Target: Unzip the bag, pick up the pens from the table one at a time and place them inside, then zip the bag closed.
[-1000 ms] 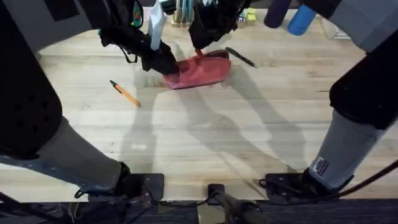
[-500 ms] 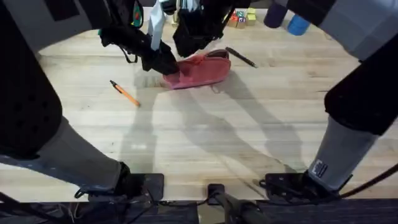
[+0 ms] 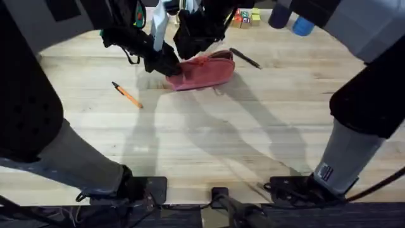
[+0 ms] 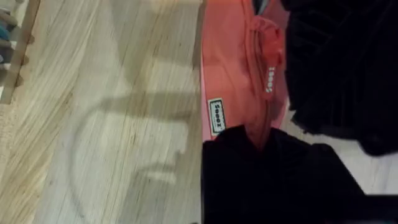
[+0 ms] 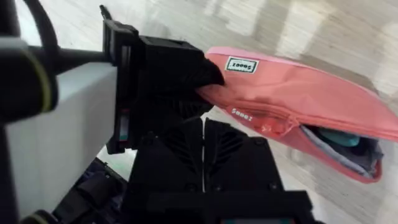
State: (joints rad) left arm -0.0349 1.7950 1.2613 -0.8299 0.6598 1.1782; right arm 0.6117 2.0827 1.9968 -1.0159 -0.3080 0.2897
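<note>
Bag (image 3: pixel 205 71): salmon-pink, far centre of the table (image 3: pixel 209 145). My left gripper (image 3: pixel 166 66) is clamped on its left end. My right gripper (image 3: pixel 195 47) is above its zipper; those fingers are shut. Bag partly unzipped at the right end, teal inside. Orange pen (image 3: pixel 127 95): well left of the bag. Black pen (image 3: pixel 245 58): just right of it. Label (image 4: pixel 216 116): white patch, black lettering, not legible. Coloured blocks (image 3: pixel 245 17): far edge.

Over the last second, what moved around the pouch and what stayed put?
The right gripper slid along the top of the bag toward the left gripper, which kept pinching the pouch's end. The pouch's far end lies open. The orange pen and black pen have not moved on the table.
</note>
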